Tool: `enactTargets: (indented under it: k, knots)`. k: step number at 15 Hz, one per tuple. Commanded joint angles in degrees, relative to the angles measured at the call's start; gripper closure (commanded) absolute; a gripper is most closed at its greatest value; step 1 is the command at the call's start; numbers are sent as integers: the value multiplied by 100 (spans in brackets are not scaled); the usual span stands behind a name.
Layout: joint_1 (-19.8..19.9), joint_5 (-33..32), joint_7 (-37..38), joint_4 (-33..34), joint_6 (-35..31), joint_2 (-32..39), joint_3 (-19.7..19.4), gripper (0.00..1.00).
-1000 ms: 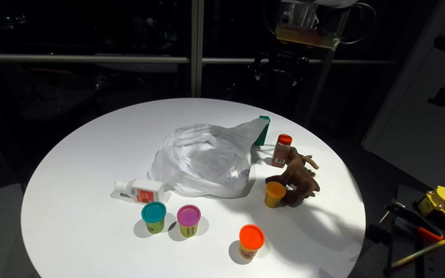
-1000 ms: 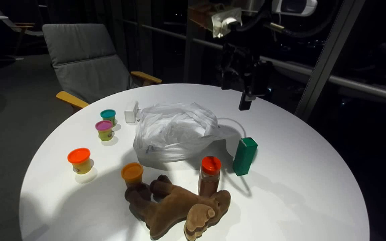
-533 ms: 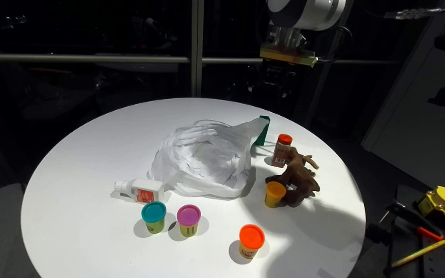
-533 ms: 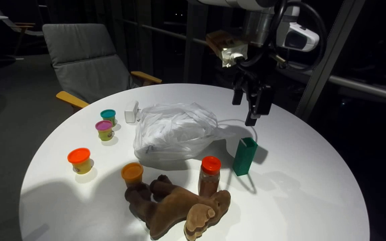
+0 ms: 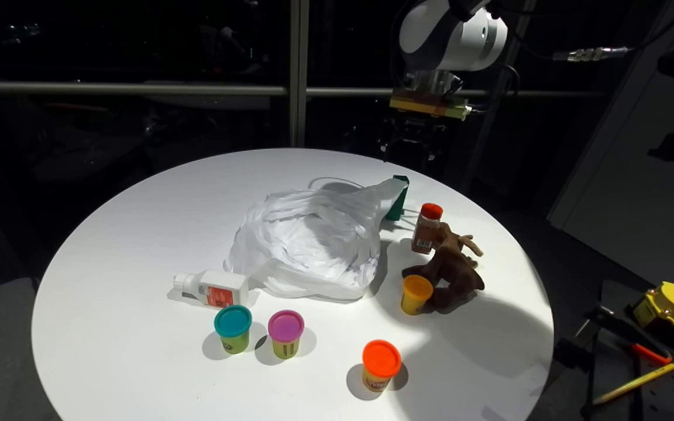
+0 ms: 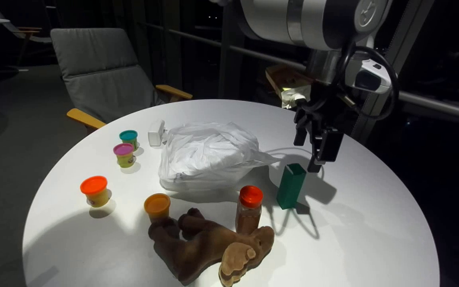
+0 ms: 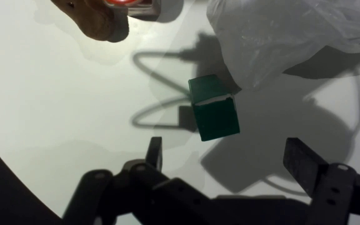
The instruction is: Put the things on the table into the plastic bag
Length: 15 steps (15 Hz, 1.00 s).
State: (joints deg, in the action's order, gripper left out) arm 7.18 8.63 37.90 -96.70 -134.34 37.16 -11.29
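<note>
- Round table [image 5: 126, 234]: smooth, white; near edge cut off in both exterior views.
- Plastic bag [image 5: 308, 245]: thin, translucent white, wrinkled; mid-table, the small goods set around it, outside; interior hard to make out; cut off in the wrist view.
- Green box [image 5: 396, 207]: upright, four-sided; partly behind a corner of the bag in an exterior view.
- Gripper [image 7: 225, 148]: black, spread wide near the box, fingertips well apart; barely distinguishable in the dark in an exterior view.
- Brown plush toy [image 6: 209, 245]: velvety, on its side; only part of the head enters the wrist view.
- Red-lidded jar [image 6: 249, 211]: clear-walled, upright; base hidden by the toy in an exterior view.
- Yellow-orange tub [image 6: 157, 206]: round; base hidden by the toy's foot in an exterior view.
- Teal-lidded tub [image 6: 129, 137]: partly behind the purple-lidded tub [image 6: 124, 156] in an exterior view.
- Orange-red-lidded tub [image 5: 380, 363]: upright, apart from the other tubs; lettering only partly legible.
- White bottle [image 5: 214, 288]: on its side, beside the bag; red label, print too small to read.
</note>
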Motion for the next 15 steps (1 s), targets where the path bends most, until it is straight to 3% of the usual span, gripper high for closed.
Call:
enactTargets:
  k: [1, 15]
  knots:
    - [95, 161, -39, 383, 118, 263, 28, 0]
    - [154, 375, -115, 477, 320, 553, 110, 0]
